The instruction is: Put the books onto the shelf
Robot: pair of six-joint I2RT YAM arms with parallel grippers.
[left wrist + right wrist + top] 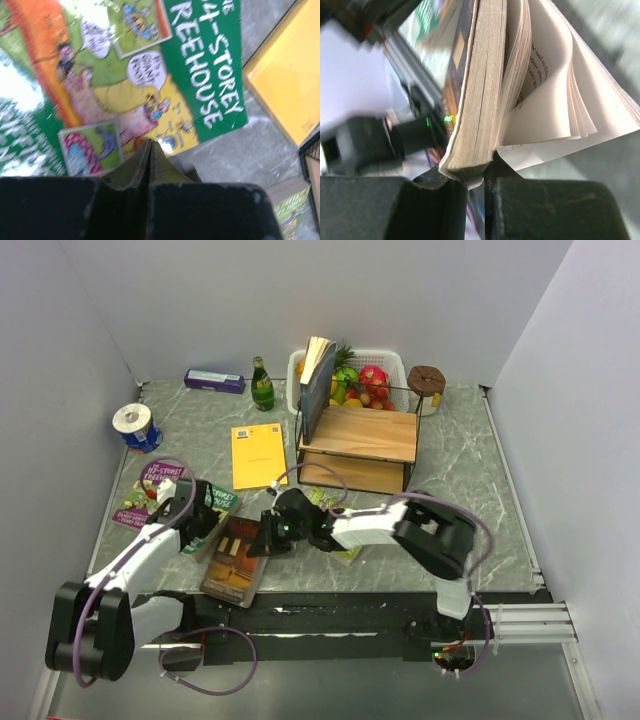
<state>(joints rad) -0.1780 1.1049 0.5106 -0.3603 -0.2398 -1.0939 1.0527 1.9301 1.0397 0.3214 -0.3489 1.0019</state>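
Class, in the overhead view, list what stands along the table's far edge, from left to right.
Dark blue flat box → green glass bottle → white plastic fruit basket → brown round object.

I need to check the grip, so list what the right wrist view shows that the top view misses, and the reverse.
Right wrist only: the brown book pinched by its page edge in the right claw, with loose printed pages fanning open. Top only: the shelf with a dark blue book standing on it, and the fruit basket behind. Both: the brown book and the right claw.
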